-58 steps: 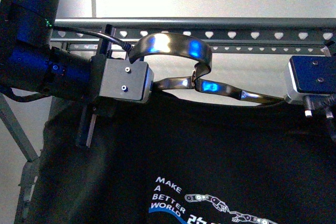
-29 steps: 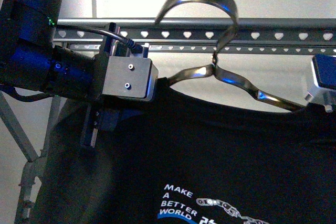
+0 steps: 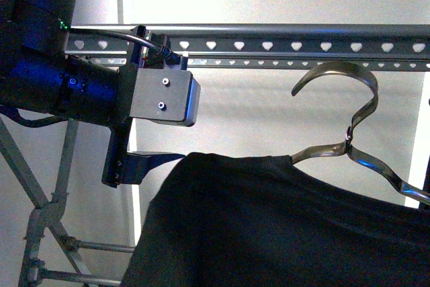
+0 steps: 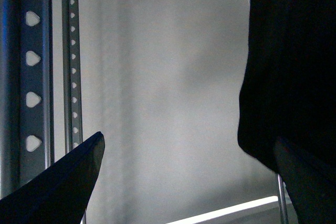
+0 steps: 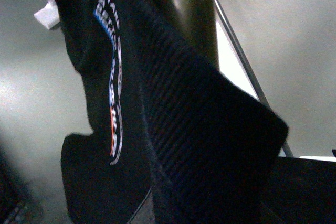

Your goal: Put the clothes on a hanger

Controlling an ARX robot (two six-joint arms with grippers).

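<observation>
The dark grey rack's rail (image 3: 269, 39) with heart holes runs across the top of the front view. The black T-shirt (image 3: 269, 233) hangs on a shiny coat hanger (image 3: 349, 140), whose hook is below the rail and apart from it. My left gripper (image 3: 183, 109) is open and empty, left of the shirt's shoulder; its lower finger (image 3: 144, 162) almost touches the cloth. In the left wrist view the gripper (image 4: 189, 182) frames bare wall, with shirt (image 4: 289, 66) beside one finger and rail (image 4: 32, 77) beside the other. My right gripper (image 5: 178, 129) is shut on the coat hanger (image 5: 191, 9) through the shirt (image 5: 113, 77).
The rack's crossed legs (image 3: 40, 213) stand at the lower left, behind my left arm. A pale wall (image 3: 269, 112) is behind the rack. A thin rod (image 5: 247, 72) crosses the right wrist view.
The coat hanger and shirt have moved right and down; the hook dropped from above the rail to below it. My left gripper has come off the hanger's left end. The print left the front view.
</observation>
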